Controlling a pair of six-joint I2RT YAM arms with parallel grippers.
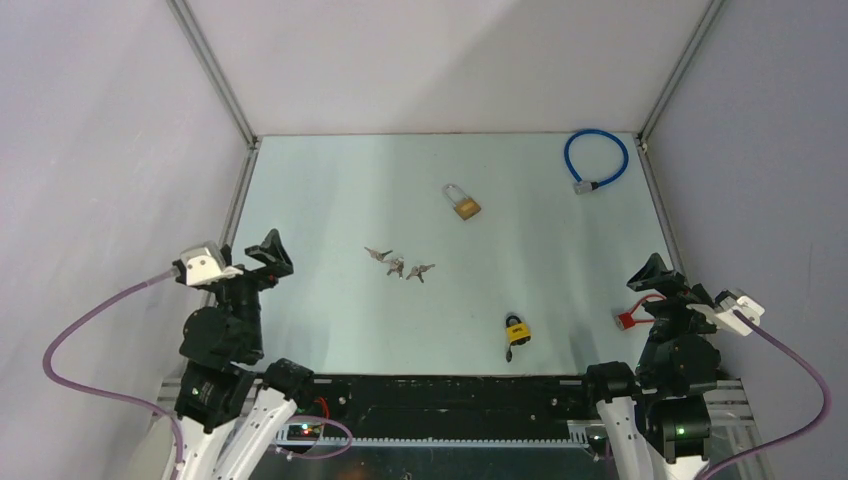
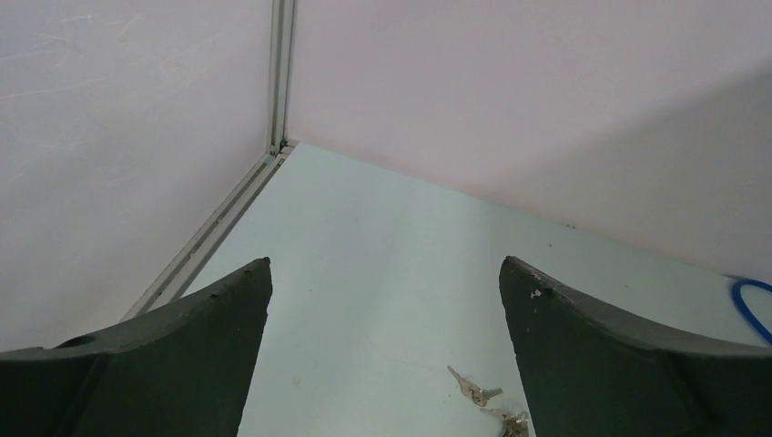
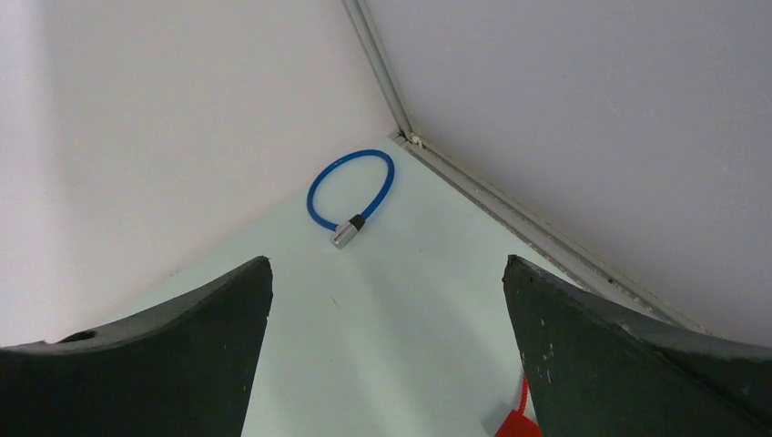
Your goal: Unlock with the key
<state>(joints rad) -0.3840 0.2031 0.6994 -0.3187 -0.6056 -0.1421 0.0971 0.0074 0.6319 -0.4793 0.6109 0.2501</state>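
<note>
Left tool (image 1: 270, 255) and right tool (image 1: 655, 278) both released, empty; loose keys (image 1: 398, 265) lie flat mid surface (image 1: 320, 200), brass padlock (image 1: 462, 203) beyond them; risks: thin keys skid under the pinch; wrong key chosen; unbraced padlock slides during insertion

Table (image 1: 330, 330): brass padlock (image 1: 463, 203), yellow padlock (image 1: 517, 331), keys (image 1: 398, 264), blue cable (image 1: 594, 160), red item (image 1: 634, 312)
</note>
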